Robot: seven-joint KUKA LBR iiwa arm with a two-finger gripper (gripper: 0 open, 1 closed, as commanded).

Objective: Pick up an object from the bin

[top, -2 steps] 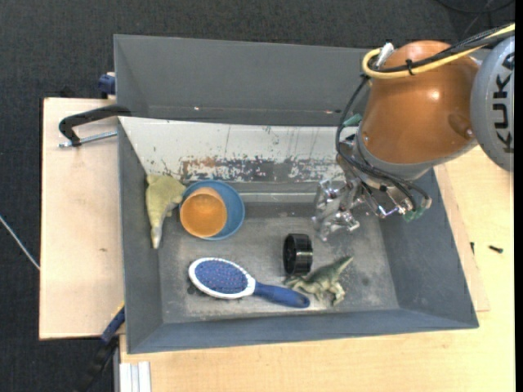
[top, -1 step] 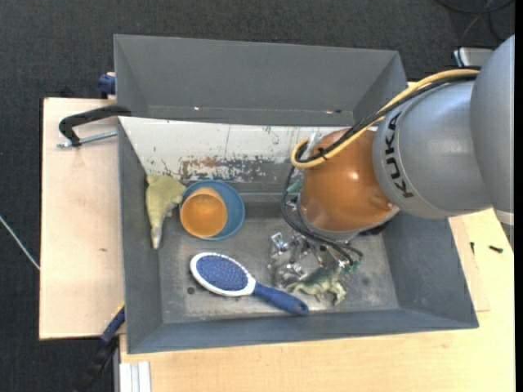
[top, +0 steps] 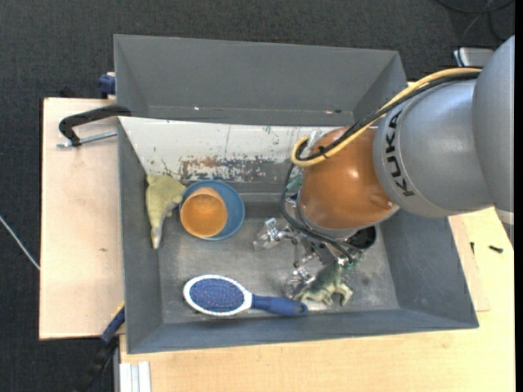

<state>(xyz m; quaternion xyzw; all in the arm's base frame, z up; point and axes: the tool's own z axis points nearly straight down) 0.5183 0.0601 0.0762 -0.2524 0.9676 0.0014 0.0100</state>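
One grey bin (top: 245, 76) takes up the middle of the frame, its floor sloping down from the pale, scuffed back wall. One arm (top: 449, 153) comes in from the right edge, a thick silver tube that ends in one rounded orange cover (top: 343, 182) hanging over the right half of the bin floor. One yellow cable (top: 392, 96) loops from the arm across the top of the cover.

Four loose things lie in the bin, one of each kind. The largest is a blue bowl (top: 214, 211) with an orange inside, at the upper left of the floor, mouth turned up. Next is a blue brush (top: 219, 295) with a white-rimmed oval head, flat along the front wall at lower centre, its handle pointing right. Then comes a pale yellow-green cloth (top: 161, 202), bunched against the left wall and touching the bowl's left side. The smallest is a green and white thing (top: 331, 291) at the lower right of the floor, just beside the end of the brush handle; its kind is too small to make out.

The gripper (top: 310, 269) reaches down from under the cover, a cluster of bright metal parts low in the bin. It sits directly over the green thing, at or very near its top. Whether it is spread or closed I cannot tell, nor whether it grips anything.
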